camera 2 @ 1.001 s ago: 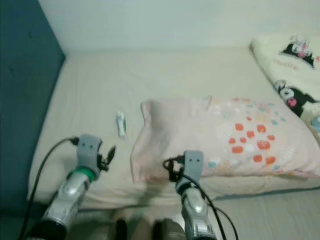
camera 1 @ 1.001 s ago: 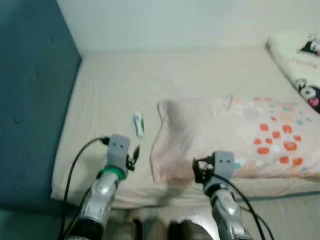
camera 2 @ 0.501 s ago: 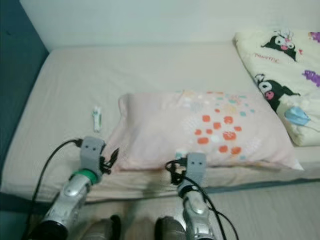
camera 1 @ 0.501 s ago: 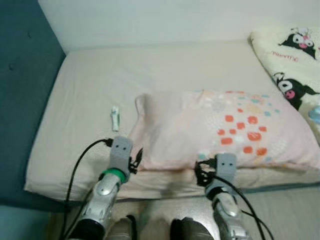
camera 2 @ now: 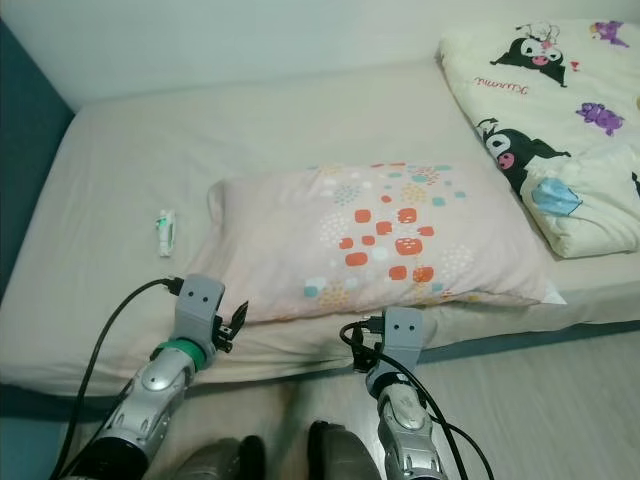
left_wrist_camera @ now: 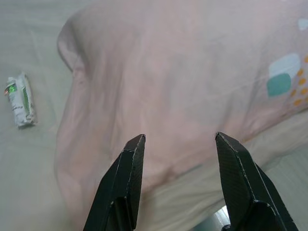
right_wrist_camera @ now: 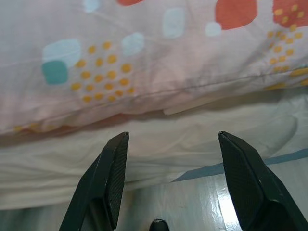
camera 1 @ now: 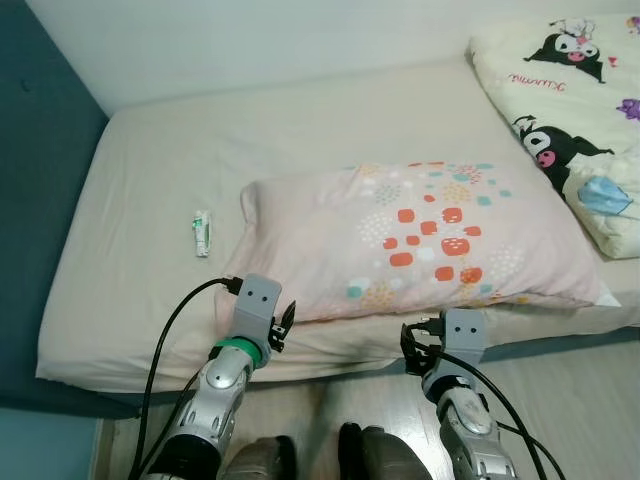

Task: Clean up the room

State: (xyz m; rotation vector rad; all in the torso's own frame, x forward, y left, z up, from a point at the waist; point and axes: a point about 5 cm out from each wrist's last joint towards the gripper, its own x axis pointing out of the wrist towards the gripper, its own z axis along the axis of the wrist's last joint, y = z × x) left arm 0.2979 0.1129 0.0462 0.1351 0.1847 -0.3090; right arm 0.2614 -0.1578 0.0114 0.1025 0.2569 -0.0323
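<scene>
Nothing's been tidied yet: pillow (camera 1: 410,240), maybe a small tube (camera 1: 202,232), left on bed (camera 1: 140,200), both grippers' jaws spread, left gripper (left_wrist_camera: 178,159), right gripper (right_wrist_camera: 171,159).

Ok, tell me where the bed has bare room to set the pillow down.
Bare sheet lies between the pillow and the wall, and along the blue headboard side, broken there by a small tube. The quilt crowds the far right. Both grippers, left and right, hang open at the bed's near edge.
</scene>
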